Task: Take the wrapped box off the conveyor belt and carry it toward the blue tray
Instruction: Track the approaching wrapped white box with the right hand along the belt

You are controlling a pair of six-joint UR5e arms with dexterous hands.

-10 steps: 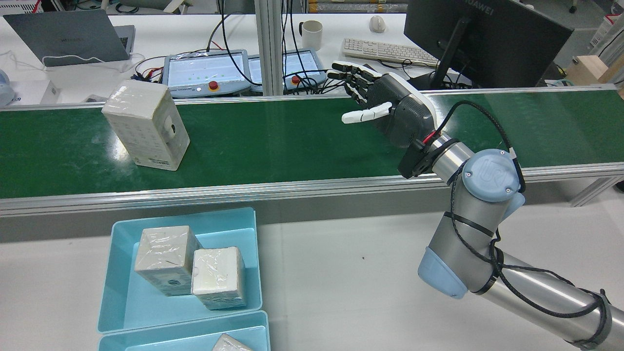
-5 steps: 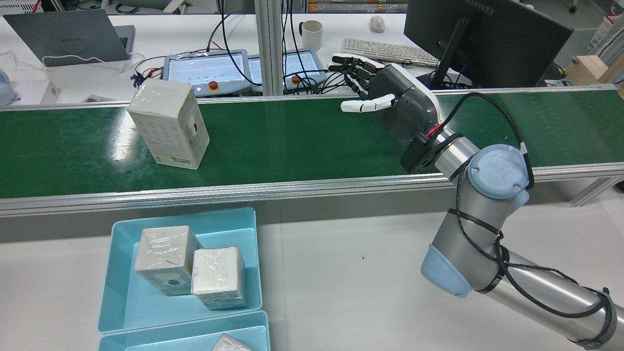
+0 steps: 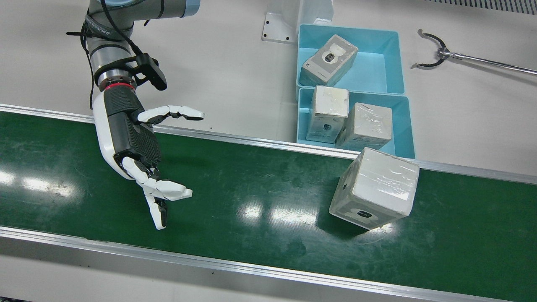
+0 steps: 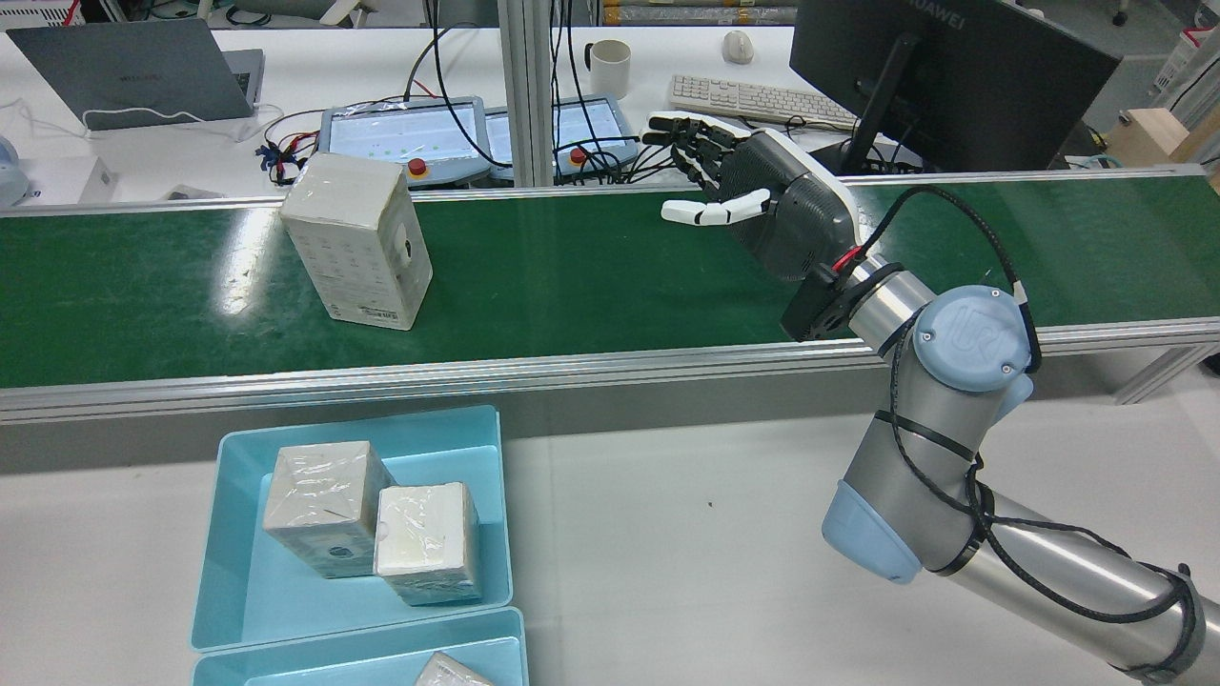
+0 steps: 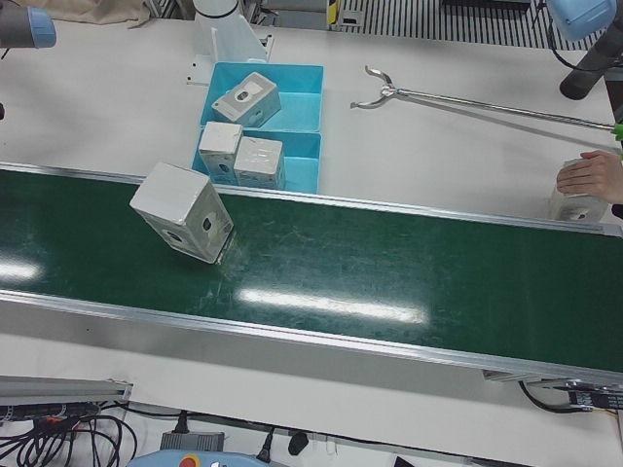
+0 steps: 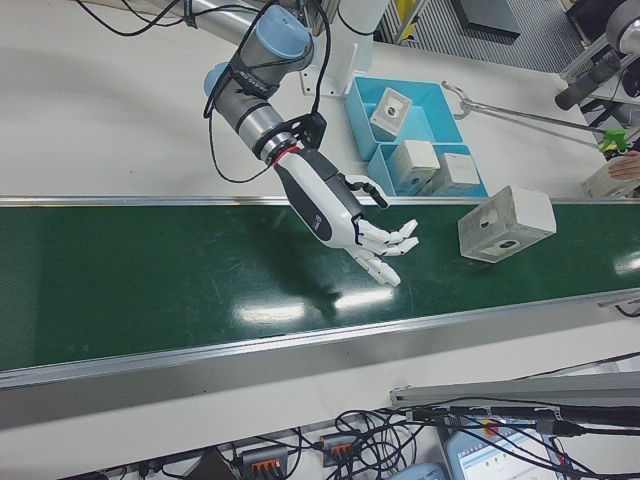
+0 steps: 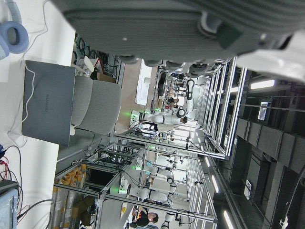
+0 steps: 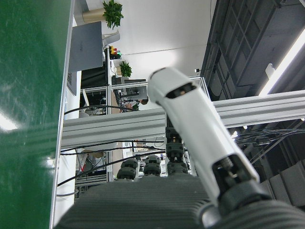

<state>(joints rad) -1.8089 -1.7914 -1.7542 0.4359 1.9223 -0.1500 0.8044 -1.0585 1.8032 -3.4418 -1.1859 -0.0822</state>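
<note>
Wrapped box (image 4: pixel 357 252) upright on green conveyor belt (image 4: pixel 591 276), free-standing, touched by nothing; in front view (image 3: pixel 374 188) on belt just past the rail beside the blue tray (image 3: pixel 400 111). Tray on white tabletop (image 4: pixel 686 534), two wrapped boxes already inside, side by side; second blue tray (image 3: pixel 388 54) adjoining, one box in it.

Right hand (image 4: pixel 753 200) poised above belt, well apart from the box, palm turned toward it. Fingers spread and extended, thumb out to the side, nothing held. Same hand in front view (image 3: pixel 134 155) and right-front view (image 6: pixel 345 215), fingers splayed over bare belt.

Left hand: only dark palm edge filling top of its own camera; the hand is open.

Person's hand (image 5: pixel 592 175) resting on an object at far tabletop edge.
</note>
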